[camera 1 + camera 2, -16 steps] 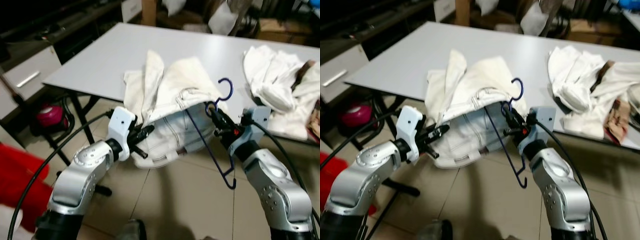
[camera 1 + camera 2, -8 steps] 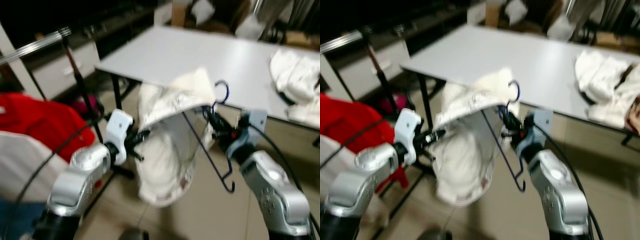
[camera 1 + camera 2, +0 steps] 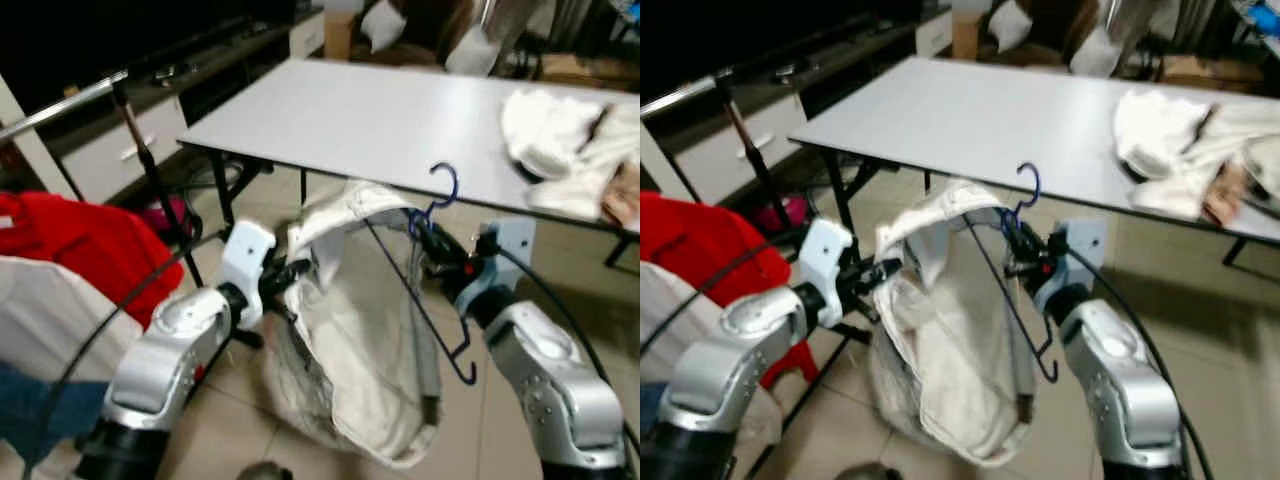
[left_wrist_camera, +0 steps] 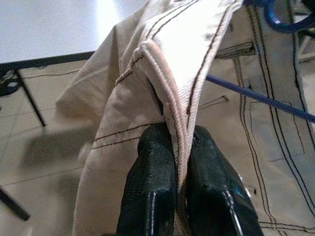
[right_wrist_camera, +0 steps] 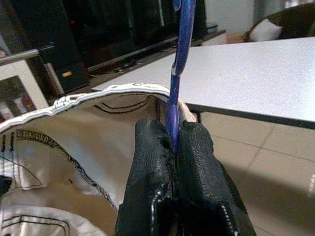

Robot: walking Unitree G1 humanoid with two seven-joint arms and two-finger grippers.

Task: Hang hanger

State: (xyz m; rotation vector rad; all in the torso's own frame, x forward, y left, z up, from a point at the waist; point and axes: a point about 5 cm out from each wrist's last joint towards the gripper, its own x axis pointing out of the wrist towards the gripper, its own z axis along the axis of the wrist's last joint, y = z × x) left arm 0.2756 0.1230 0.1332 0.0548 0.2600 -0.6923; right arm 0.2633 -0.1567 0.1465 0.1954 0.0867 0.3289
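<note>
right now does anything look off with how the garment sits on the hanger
Yes. The cream garment is not seated on the blue hanger: it sags in a bunched loop off one end. The left gripper pinches its seam, and the right gripper pinches the hanger's neck.

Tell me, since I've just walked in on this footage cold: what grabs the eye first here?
A cream denim garment hangs in mid-air between the two arms, off the long white table behind it. The left gripper is pinched on its stitched edge, and the right gripper is clamped on the neck of a thin blue wire hanger threaded into it. A red garment hangs at the robot's left.
</note>
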